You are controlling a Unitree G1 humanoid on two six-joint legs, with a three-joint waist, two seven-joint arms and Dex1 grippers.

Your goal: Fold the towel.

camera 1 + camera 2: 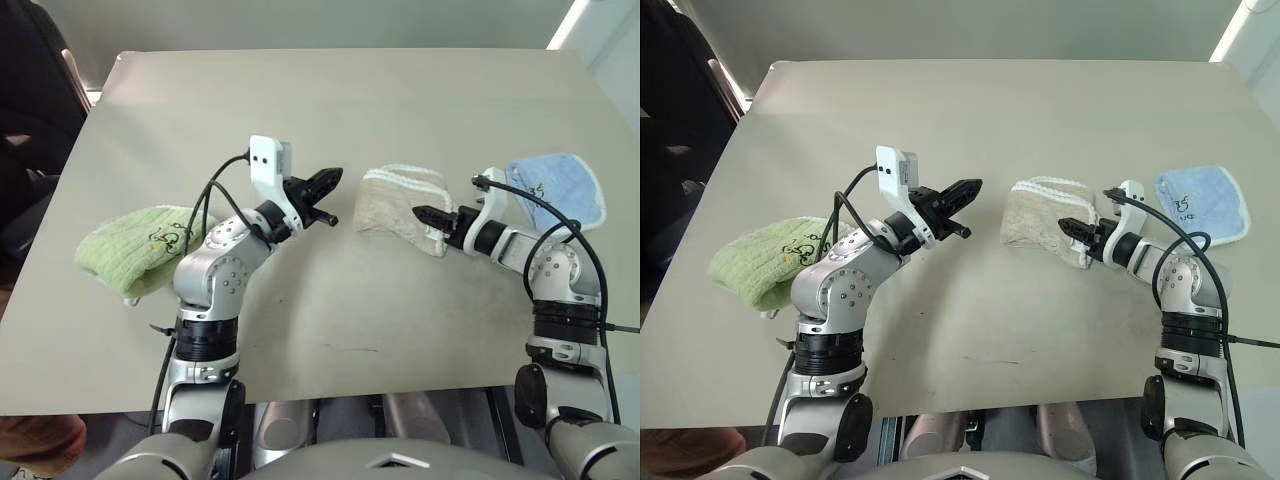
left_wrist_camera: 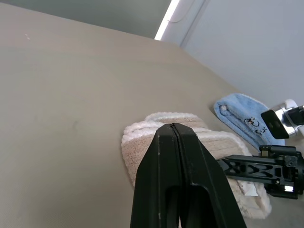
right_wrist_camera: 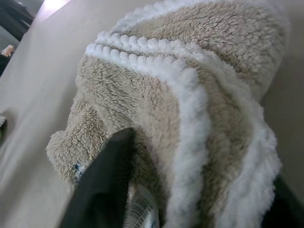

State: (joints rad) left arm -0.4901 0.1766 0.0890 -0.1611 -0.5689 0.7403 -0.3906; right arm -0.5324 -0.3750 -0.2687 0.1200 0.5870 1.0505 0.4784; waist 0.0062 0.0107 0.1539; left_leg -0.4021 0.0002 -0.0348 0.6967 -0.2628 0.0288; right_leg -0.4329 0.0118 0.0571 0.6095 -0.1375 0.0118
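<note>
Your right gripper [image 1: 432,214] has its black fingers around the near end of the folded beige terry towel with white corded edge [image 1: 400,201], mid-table [image 1: 330,90]. Your left gripper [image 1: 330,180], fingers pressed together, holds nothing. Light green towel [image 1: 135,245] lies left, small blue towel [image 1: 556,186] right.

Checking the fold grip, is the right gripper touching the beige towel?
Touching. In the right wrist view, the right gripper has fingers pressed into the beige towel on both sides.

Beige towel [image 1: 400,205], white corded edge
</note>
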